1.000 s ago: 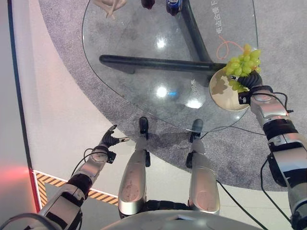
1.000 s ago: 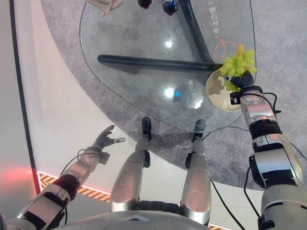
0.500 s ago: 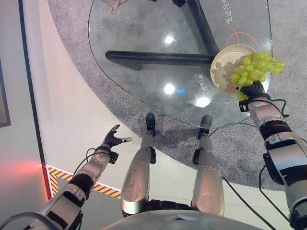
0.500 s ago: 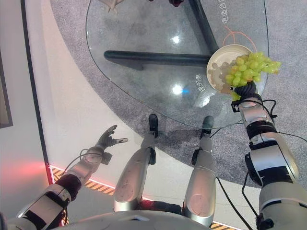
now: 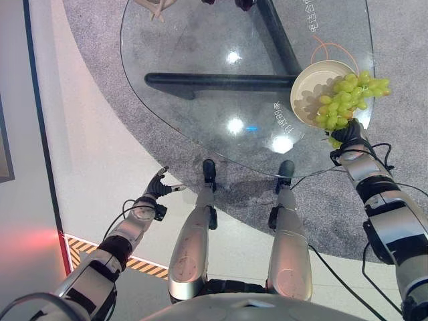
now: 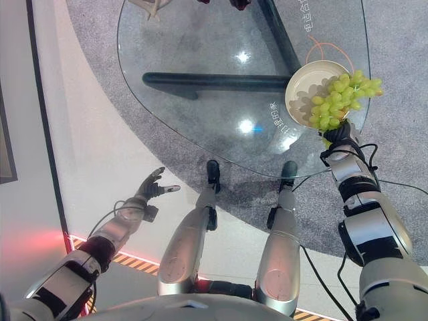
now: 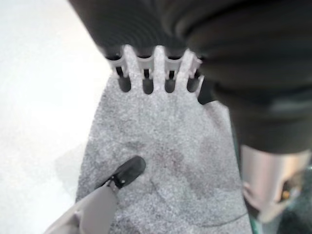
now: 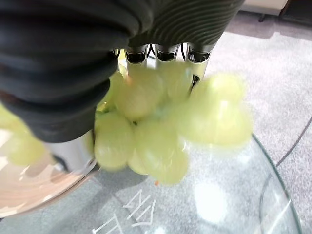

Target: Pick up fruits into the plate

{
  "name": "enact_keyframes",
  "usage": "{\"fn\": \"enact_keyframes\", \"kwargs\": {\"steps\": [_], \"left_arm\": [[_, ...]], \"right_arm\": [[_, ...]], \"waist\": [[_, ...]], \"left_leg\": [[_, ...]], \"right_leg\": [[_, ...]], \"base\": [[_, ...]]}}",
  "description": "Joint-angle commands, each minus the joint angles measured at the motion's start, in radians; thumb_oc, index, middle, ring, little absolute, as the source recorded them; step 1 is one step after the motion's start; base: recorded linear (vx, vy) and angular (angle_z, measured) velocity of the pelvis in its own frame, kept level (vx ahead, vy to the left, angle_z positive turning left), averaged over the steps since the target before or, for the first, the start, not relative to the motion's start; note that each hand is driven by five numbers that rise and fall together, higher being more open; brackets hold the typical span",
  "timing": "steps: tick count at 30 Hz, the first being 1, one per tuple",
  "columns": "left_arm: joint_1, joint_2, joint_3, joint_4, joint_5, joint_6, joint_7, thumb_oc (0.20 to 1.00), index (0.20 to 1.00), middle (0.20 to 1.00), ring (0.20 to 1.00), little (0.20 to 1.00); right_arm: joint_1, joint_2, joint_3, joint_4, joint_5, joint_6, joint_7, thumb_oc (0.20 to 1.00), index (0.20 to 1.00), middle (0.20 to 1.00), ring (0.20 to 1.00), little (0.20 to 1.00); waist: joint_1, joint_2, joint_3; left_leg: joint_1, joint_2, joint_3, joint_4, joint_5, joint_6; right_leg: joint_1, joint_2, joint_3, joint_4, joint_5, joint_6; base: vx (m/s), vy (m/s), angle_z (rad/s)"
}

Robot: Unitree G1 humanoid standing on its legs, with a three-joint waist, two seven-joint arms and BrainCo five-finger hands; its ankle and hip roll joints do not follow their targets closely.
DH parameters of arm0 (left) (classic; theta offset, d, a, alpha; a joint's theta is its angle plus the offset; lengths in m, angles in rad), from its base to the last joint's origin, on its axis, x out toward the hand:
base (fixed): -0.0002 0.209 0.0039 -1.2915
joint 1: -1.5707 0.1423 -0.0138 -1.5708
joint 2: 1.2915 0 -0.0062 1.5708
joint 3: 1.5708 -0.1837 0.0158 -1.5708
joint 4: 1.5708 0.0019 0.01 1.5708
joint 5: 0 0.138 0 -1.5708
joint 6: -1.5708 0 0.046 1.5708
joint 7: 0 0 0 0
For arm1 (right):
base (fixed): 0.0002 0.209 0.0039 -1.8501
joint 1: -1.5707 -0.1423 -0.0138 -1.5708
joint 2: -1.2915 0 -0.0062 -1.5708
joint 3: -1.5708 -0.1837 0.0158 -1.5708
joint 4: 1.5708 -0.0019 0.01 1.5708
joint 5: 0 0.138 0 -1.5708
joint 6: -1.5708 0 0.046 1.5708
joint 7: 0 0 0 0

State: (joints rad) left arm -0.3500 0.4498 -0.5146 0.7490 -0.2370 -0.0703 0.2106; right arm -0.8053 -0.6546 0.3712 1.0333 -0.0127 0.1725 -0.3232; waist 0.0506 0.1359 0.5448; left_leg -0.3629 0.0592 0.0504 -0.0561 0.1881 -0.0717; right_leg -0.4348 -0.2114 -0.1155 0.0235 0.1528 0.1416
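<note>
Over glass table, right robot hand grips grapes.

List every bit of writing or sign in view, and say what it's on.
White characters on the glass table, beside the plate: too small to read.
More characters at the table's far edge: too small to read.
Orange loop on the table by the plate: a drawn line, no text.
Plate, and grapes in the right hand: none.

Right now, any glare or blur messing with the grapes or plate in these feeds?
Left eye view: ceiling-light glare spots sit on the glass table, clear of the plate. Right wrist view: the grapes are out of focus and smeared.
</note>
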Motion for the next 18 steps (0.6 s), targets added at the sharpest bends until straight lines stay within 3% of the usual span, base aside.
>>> {"fn": "enact_keyframes", "kwargs": {"steps": [1, 9, 18], "left_arm": [[0.000, 0.002, -0.019, 0.034, -0.022, -0.007, 0.023, 1.000, 1.000, 1.000, 1.000, 1.000], [0.000, -0.006, -0.013, 0.035, -0.022, 0.002, 0.024, 1.000, 1.000, 1.000, 1.000, 1.000], [0.009, -0.014, -0.013, 0.023, -0.022, 0.007, 0.028, 1.000, 1.000, 1.000, 1.000, 1.000]], "right_arm": [[-0.037, -0.047, 0.061, 0.026, -0.032, 0.014, -0.052, 1.000, 1.000, 1.000, 1.000, 1.000], [-0.044, -0.035, 0.073, 0.015, -0.087, 0.056, -0.100, 1.000, 1.000, 1.000, 1.000, 1.000], [-0.031, -0.048, 0.107, -0.085, -0.199, 0.157, -0.189, 1.000, 1.000, 1.000, 1.000, 1.000]], "waist": [[0.003, -0.007, -0.025], [0.009, -0.015, -0.025], [-0.001, -0.031, -0.025]], "left_leg": [[-0.056, -0.087, -0.016, 0.146, -0.163, 0.051], [-0.046, -0.083, -0.013, 0.130, -0.159, 0.048], [-0.035, -0.075, 0.000, 0.124, -0.159, 0.045]], "right_leg": [[-0.066, 0.042, -0.030, 0.103, -0.053, -0.016], [-0.057, 0.040, -0.041, 0.089, -0.045, -0.012], [-0.048, 0.045, -0.046, 0.084, -0.042, -0.012]], "base": [[0.00, 0.000, 0.00], [0.00, 0.000, 0.00], [0.00, 0.000, 0.00]]}}
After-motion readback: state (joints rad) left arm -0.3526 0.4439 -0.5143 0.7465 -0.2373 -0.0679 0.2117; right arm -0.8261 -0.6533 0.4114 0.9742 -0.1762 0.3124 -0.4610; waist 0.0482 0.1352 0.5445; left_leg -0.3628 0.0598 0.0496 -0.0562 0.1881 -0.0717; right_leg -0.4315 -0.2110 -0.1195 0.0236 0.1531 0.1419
